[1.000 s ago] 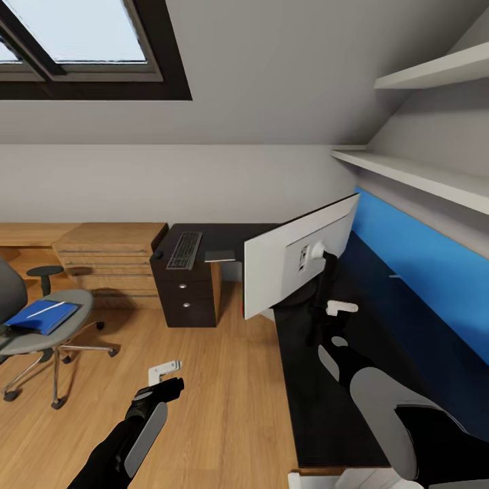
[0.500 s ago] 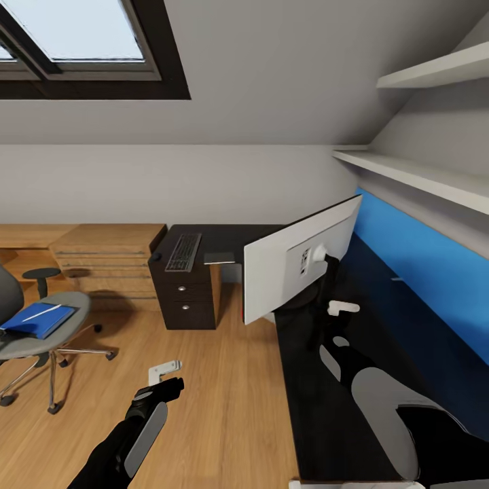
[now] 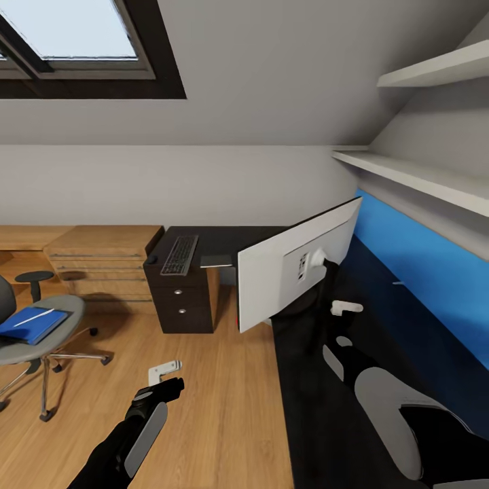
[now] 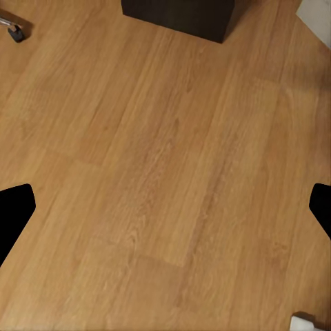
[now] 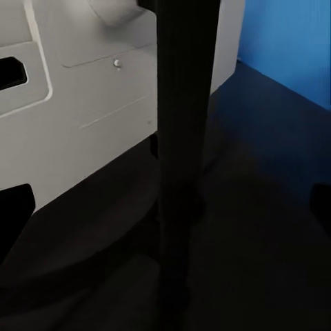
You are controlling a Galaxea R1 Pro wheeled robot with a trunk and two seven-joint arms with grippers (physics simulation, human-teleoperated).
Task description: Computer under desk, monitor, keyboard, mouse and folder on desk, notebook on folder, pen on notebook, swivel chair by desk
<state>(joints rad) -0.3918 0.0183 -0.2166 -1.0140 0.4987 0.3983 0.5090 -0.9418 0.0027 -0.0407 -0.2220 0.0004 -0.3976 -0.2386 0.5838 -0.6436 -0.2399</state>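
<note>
Head view overlooks desk (image 3: pixel 326 407); right wrist close behind monitor (image 5: pixel 76 103); left wrist faces floor (image 4: pixel 165 179).

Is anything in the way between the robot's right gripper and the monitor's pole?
Nothing visible is. In the right wrist view the monitor's black pole stands straight ahead between the right gripper's two open fingers, with only dark desk around its base.

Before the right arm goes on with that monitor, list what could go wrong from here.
1. The monitor sits at the desk edge, its screen overhanging the floor; a push could tip it off.
2. The right gripper is close behind the dark stand; it may knock rather than grasp it.
3. The keyboard lies near the drawer unit's edge.
</note>
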